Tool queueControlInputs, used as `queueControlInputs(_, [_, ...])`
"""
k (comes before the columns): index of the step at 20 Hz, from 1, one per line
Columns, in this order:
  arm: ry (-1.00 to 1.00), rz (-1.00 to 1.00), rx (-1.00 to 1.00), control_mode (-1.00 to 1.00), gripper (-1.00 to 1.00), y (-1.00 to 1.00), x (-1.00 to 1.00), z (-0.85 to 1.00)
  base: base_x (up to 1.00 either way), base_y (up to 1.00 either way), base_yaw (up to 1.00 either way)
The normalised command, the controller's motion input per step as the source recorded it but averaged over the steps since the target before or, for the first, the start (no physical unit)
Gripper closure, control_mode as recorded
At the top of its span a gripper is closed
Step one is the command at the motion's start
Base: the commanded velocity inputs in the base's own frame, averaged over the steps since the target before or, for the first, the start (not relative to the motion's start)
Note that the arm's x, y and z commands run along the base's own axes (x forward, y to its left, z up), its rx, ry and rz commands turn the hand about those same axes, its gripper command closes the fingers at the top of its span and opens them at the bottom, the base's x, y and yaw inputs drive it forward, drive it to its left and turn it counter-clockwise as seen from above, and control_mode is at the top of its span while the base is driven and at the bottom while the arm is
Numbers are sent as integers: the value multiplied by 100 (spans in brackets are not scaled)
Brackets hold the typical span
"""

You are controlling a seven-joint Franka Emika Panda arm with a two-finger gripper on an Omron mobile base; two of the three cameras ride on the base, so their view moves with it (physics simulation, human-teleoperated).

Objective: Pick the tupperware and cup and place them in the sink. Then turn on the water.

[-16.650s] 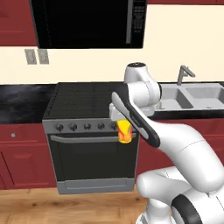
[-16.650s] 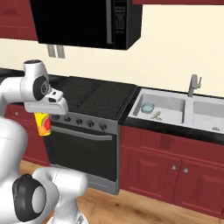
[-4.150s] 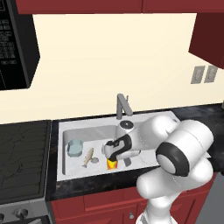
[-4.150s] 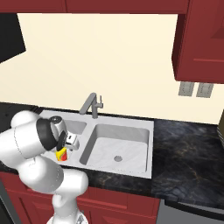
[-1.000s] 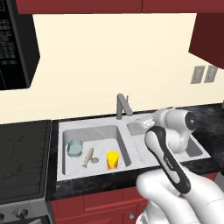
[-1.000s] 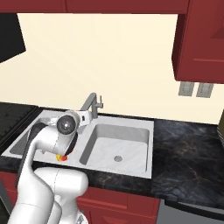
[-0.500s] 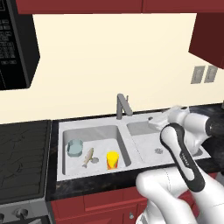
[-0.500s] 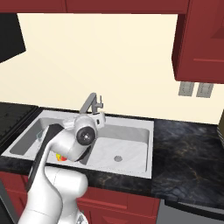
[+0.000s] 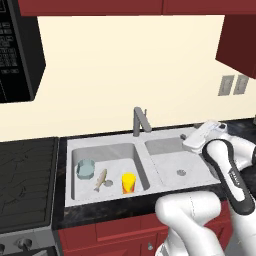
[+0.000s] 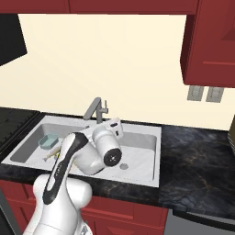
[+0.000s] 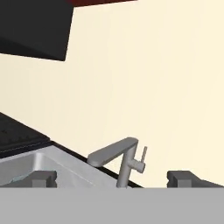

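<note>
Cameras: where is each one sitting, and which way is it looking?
Left base view: behind the arm's left, looking down at the light grey double-basin sink; white arm rises lower right.
Right base view: behind its right, same sink; arm lower left.
Hand view: on the hand, facing the grey metal faucet between the open tool's tips.
All three share the faucet.

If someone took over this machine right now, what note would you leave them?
Pincer: open, holding nothing, pointed at the grey faucet.
Pale blue translucent tupperware and yellow cup: both in the left basin of the light grey sink, a small tan fish between them.
Done: both items placed.
Left: turn on the water; no stream runs yet.
</note>
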Motion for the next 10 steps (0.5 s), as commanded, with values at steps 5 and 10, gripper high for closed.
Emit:
queueControlInputs(5, [-14,5,0,-100,-100,-5,0,0,0,0,0])
queueControlInputs(10, [-16,7,0,-100,-100,-17,10,0,0,0,0])
